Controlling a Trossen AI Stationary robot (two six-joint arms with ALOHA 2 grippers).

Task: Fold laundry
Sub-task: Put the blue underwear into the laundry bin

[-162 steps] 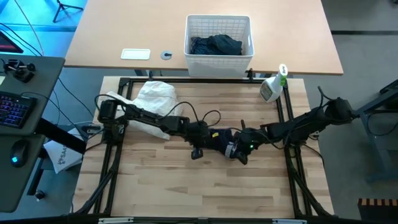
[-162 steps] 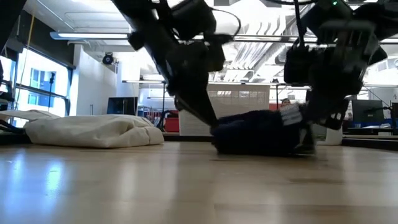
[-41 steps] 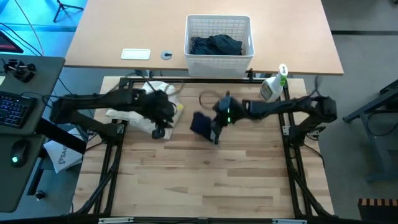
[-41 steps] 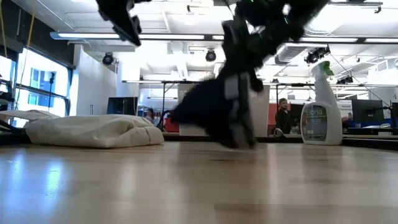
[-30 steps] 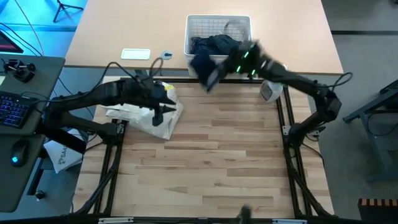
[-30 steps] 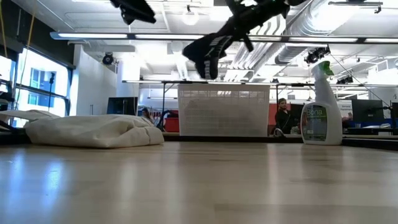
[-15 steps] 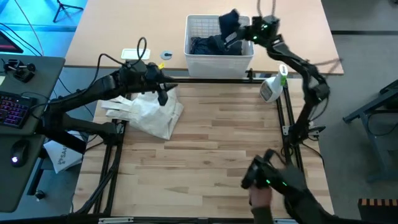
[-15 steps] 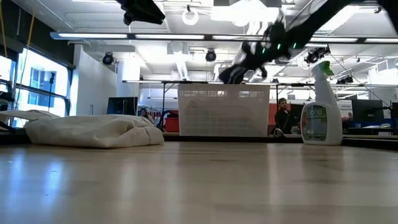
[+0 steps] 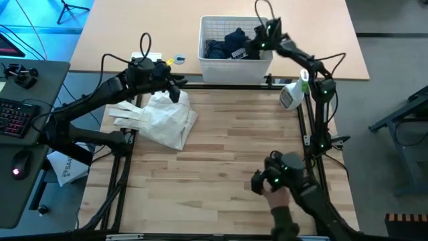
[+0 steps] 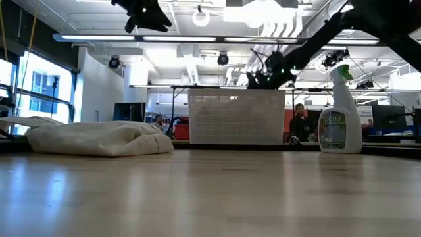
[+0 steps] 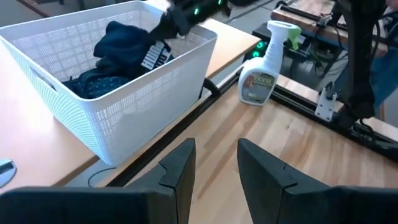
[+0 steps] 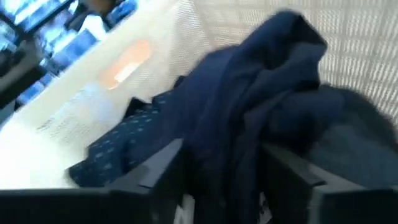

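At about 10 o'clock on the wooden table, a crumpled white cloth is being left in a loose heap. The left gripper is being held in the air high above its far edge, fingers parted and nothing between them. At 12 o'clock, beyond the table's edge, the white lattice basket is being used to hold the laundry. A navy shirt with tiny white dots and a dark navy piece are being kept there, bunched together rather than stacked flat. The right gripper is being held over the basket's 2 o'clock corner, right above the dark navy piece. Its fingers are being kept spread, and the cloth looks released rather than pinched. At 2 o'clock on the table, a spray bottle is being left upright, well apart from the white cloth. No garment is being shown spread out for folding, so the work is judged to be between pieces. The basket's contents look rumpled, and more folding is probably still being called for.
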